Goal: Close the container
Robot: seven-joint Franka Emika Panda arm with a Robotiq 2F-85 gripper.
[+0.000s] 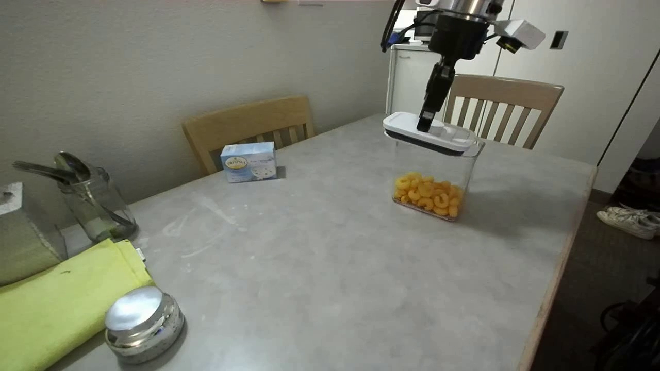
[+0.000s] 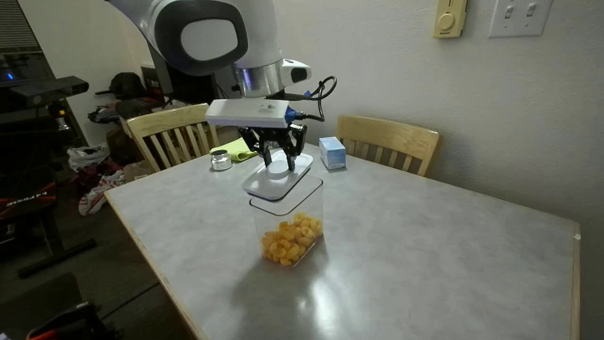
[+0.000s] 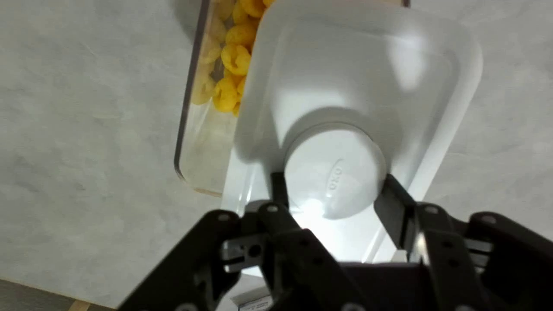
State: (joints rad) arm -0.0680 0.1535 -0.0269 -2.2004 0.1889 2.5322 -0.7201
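Over the box [image 1: 438,164], the lid [image 3: 345,97] clamped in your jaws blocks part of the mouth — a side strip is free. You have a lane of bench [image 1: 330,257] between box and carton [image 1: 249,164]; tin [image 1: 145,324], cloth [image 1: 72,301] and jar [image 1: 103,203] crowd one end.

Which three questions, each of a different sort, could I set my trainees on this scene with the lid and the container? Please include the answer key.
1. Multiple choice. What colour are the food pieces inside the clear container?
a) green
b) yellow-orange
c) brown
2. Short answer. Which part of the white lid is the gripper holding?
3. True or false. The lid sits flush on the container, with every edge lined up.

Key
1. b
2. The round knob on its top.
3. False: the lid is shifted off to one side, leaving part of the container uncovered.
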